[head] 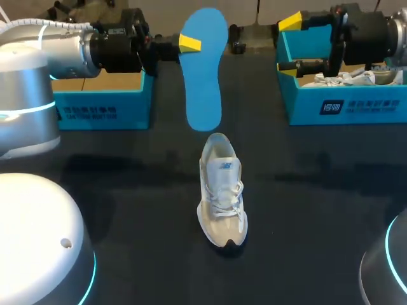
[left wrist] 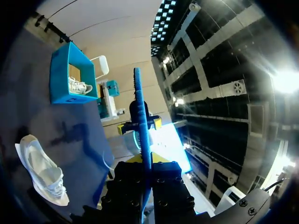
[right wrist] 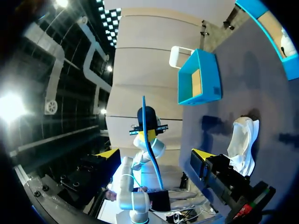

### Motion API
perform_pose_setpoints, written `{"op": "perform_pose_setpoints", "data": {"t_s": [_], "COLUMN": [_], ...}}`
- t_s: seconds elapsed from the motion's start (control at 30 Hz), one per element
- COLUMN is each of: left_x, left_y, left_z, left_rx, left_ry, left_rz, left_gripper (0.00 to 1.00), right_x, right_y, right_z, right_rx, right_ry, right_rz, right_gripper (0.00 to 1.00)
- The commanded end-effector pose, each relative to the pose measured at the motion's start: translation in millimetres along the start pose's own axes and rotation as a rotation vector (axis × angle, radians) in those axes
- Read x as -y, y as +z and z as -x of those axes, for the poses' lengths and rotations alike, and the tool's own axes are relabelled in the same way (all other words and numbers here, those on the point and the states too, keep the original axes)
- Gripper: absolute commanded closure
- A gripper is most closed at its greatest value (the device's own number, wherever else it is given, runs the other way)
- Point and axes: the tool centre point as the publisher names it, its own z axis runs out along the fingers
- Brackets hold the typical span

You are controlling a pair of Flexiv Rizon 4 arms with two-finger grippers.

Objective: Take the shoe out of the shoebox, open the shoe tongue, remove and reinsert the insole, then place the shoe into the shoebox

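L gripper (head: 189, 44) is clamped on the blue insole (head: 203, 70), fingers closed on one long edge (edge-on between them in its wrist view). The insole is held above the table (head: 127, 190), at 12 o'clock from the white sneaker (head: 222, 190). The sneaker stands upright at table ctr, toe toward 6 o'clock, apart from both boxes. R gripper (head: 289, 47) has its jaws spread wide w/ nothing in them, by the near-left corner of the R shoebox (head: 343, 108) at 2 o'clock, which holds a second sneaker (head: 343, 79). L shoebox (head: 102, 105) sits at 10 o'clock.
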Motion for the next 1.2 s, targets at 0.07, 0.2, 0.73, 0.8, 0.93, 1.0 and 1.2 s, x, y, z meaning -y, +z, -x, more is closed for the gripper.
{"op": "perform_pose_setpoints", "data": {"t_s": [0.07, 0.2, 0.73, 0.8, 0.93, 1.0, 1.2], "left_x": [13, 17, 22, 22, 25, 26, 26], "left_y": [0, 1, 8, 10, 12, 12, 12], "left_z": [10.4, 17.7, 41.1, 42.6, 45.4, 46.8, 46.8], "left_rx": [-0.004, -0.009, -0.014, -0.009, 0.009, 0.041, 0.041], "left_ry": [-0.029, -0.058, -0.103, -0.098, -0.091, -0.076, -0.076], "left_rz": [0.047, 0.050, -0.009, -0.021, -0.064, -0.087, -0.087], "left_gripper": [1.00, 1.00, 1.00, 1.00, 1.00, 1.00, 1.00], "right_x": [11.7, 19.5, 27.4, 27.0, 26.1, 25.2, 21.3], "right_y": [11, 16, 31, 32, 38, 41, 50], "right_z": [-12.0, -25.0, -73.6, -76.7, -82.2, -84.4, -88.5], "right_rx": [0.054, 0.121, 0.389, 0.433, 0.528, 0.598, 0.758], "right_ry": [-0.020, -0.051, -0.120, -0.122, -0.115, -0.107, -0.095], "right_rz": [0.023, 0.045, 0.096, 0.105, 0.127, 0.138, 0.154], "right_gripper": [0.00, 0.00, 0.00, 0.00, 0.00, 0.00, 0.00]}}
